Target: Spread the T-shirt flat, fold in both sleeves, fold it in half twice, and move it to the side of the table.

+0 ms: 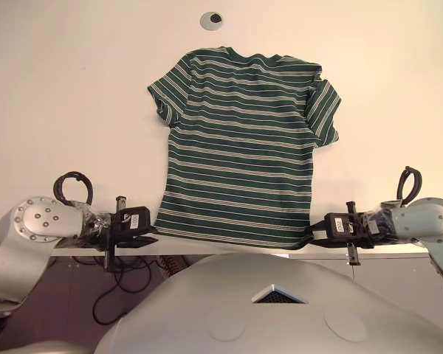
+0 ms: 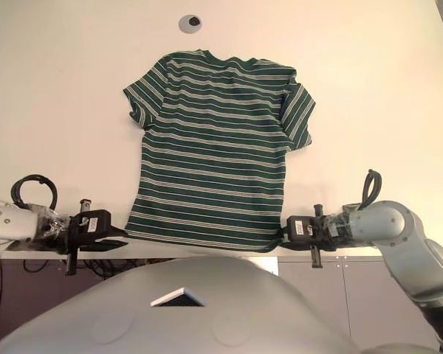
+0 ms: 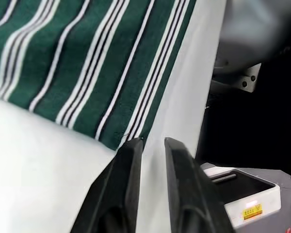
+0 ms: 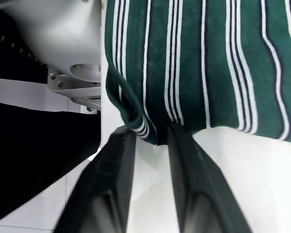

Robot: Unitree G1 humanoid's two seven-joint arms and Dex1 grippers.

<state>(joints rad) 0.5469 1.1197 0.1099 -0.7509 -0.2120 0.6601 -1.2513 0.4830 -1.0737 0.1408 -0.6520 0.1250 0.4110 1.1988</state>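
A dark green T-shirt (image 1: 244,147) with white stripes lies spread on the white table (image 1: 59,110), collar far, hem along the near edge. My left gripper (image 1: 151,230) sits at the hem's left corner; its fingers (image 3: 131,150) stand slightly apart with bare table between them, the corner (image 3: 117,138) just ahead of the tips. At the hem's right corner is my right gripper (image 1: 314,237), open, with the slightly bunched corner (image 4: 146,132) lying between its fingers (image 4: 177,141). The shirt's right sleeve (image 1: 326,110) is a little crumpled.
A round grey cable port (image 1: 212,20) is set in the table beyond the collar. Wide bare table lies to both sides of the shirt. The near table edge (image 1: 81,251) runs right under both grippers, with cables (image 1: 118,276) hanging below it.
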